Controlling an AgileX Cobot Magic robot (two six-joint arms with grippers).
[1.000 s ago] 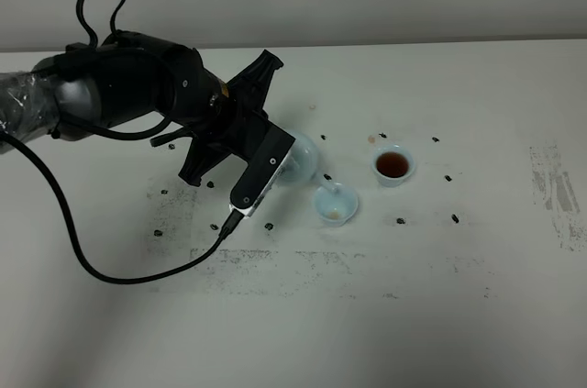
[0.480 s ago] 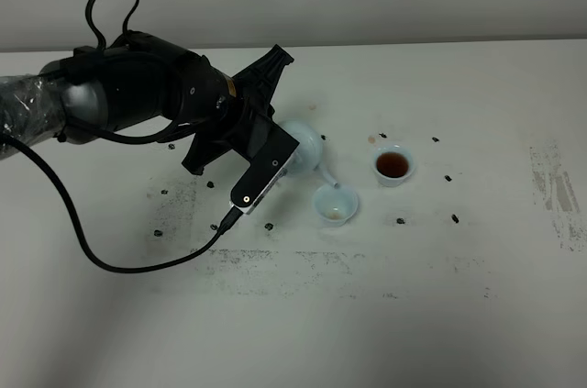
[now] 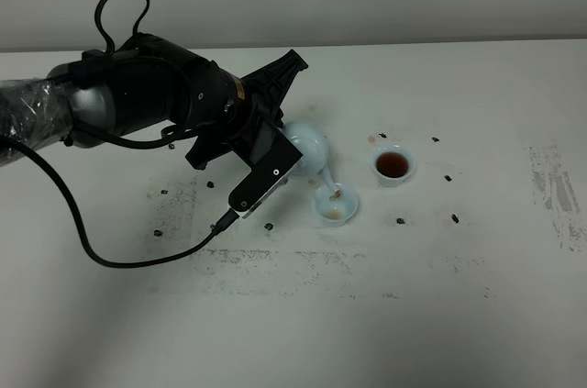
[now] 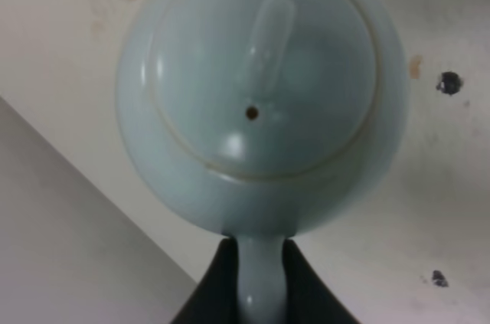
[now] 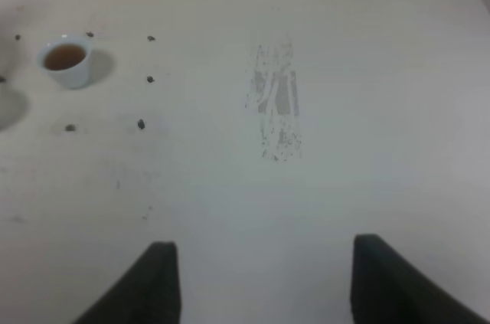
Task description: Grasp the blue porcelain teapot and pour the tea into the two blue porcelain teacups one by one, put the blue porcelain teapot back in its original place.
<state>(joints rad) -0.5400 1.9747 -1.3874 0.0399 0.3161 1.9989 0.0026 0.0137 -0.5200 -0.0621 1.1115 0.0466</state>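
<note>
Teapot tipped over the nearer cup, held by its handle.

Exterior high: the left gripper [image 3: 286, 142] holds the blue porcelain teapot [image 3: 308, 151] tilted, spout over the near teacup [image 3: 336, 205]; the far teacup [image 3: 393, 165] already holds tea. Left wrist: the jaws pinch the loop handle [image 4: 259, 293]. Glossy porcelain is likely slippery, brittle and tea-heavy, so the handle is the sound hold. Right wrist: the right gripper [image 5: 260, 282] stands spread and empty above the table [image 5: 344, 71].
</note>
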